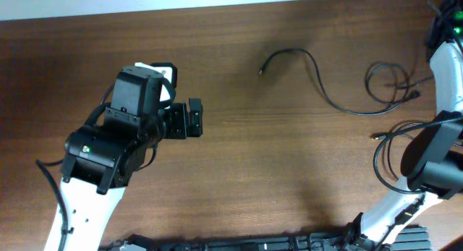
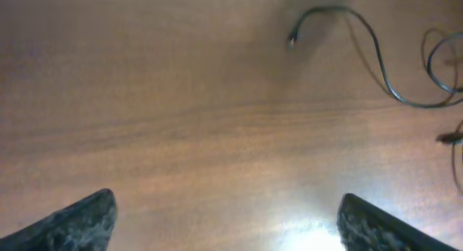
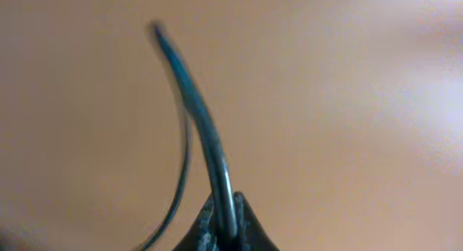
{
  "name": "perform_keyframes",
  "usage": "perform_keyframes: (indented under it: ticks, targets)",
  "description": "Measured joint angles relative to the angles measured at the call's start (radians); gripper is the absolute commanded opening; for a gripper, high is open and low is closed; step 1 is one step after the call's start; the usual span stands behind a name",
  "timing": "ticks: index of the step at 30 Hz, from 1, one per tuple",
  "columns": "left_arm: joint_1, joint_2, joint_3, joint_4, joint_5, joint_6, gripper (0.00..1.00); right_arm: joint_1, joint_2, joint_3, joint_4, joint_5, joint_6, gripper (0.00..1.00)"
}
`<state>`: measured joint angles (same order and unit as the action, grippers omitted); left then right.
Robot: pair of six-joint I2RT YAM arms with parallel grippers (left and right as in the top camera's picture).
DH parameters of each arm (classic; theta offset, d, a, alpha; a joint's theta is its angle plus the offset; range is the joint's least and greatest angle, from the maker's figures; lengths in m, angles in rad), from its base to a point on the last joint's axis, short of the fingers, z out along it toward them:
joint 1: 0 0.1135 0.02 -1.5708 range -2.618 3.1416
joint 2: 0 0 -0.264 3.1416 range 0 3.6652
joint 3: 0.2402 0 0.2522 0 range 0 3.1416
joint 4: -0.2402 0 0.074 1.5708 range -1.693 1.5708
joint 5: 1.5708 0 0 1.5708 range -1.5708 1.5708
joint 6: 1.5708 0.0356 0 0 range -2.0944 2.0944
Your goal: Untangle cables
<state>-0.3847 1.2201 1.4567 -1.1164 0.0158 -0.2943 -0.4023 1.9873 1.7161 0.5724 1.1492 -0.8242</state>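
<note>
Nearest, the right tool (image 3: 226, 223) is clenched on a thin black cable (image 3: 197, 113), while the left tool (image 2: 226, 200) hangs released over the worktop (image 2: 159, 106), well apart from the other cables (image 2: 383, 70).

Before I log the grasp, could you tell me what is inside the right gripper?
A thin black cable is pinched in the shut right gripper and curves up out of it. The clamped stretch is covered by the fingers; its far end is blurred.
</note>
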Motion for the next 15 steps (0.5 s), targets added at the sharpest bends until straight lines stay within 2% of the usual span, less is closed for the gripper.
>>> perform_keyframes:
  ticks: [2, 5, 6, 8, 12, 15]
  targets:
    - [0.000, 0.002, 0.000, 0.049, 0.066, 0.052, 0.92, 0.003, -0.001, 0.003, 0.135, 0.058, -0.039, 0.04]
    - [0.000, 0.051, 0.000, 0.089, 0.232, 0.169, 1.00, 0.026, -0.001, 0.003, 0.137, 0.090, -0.055, 0.04]
    - [-0.003, 0.090, 0.000, 0.090, 0.282, 0.211, 0.99, 0.050, -0.001, 0.003, 0.136, 0.095, -0.059, 0.04]
    - [-0.024, 0.205, 0.000, 0.101, 0.353, 0.284, 0.99, 0.119, -0.001, 0.003, 0.136, 0.099, -0.066, 0.04]
    - [-0.067, 0.361, -0.001, 0.219, 0.413, 0.318, 0.99, 0.268, -0.013, 0.002, 0.135, 0.104, -0.066, 0.04]
    - [-0.068, 0.386, -0.002, 0.318, 0.484, 0.348, 0.99, 0.430, -0.072, 0.002, 0.134, 0.104, -0.066, 0.04]
